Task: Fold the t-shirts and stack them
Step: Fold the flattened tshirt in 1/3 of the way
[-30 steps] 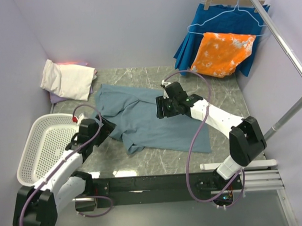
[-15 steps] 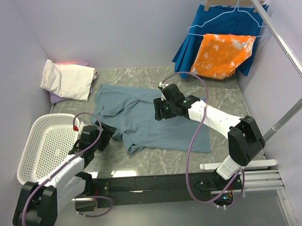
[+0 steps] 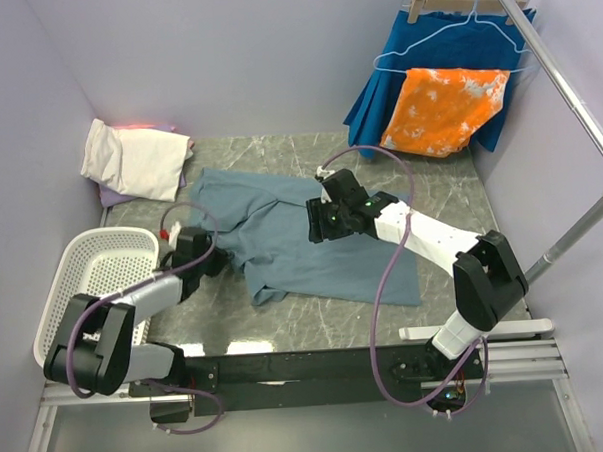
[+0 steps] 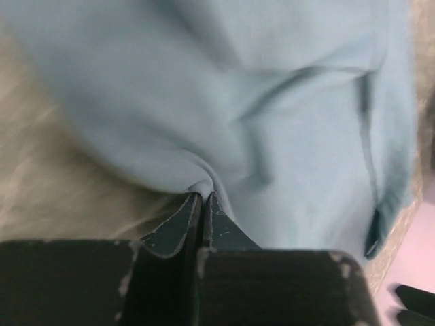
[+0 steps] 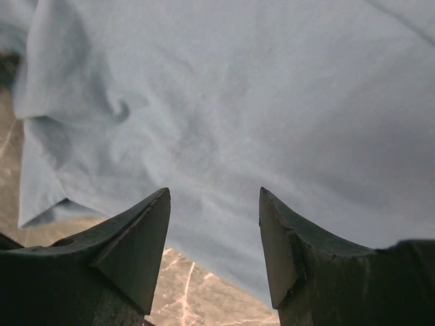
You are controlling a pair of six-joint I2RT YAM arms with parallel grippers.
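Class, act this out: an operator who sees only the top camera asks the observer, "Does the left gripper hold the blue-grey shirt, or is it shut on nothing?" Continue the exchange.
Observer: The left wrist view shows the left gripper shut, with a pinched fold of the blue-grey shirt caught in it.
Operator: And the right gripper?
Observer: In the right wrist view the right gripper is open above the shirt, holding nothing.
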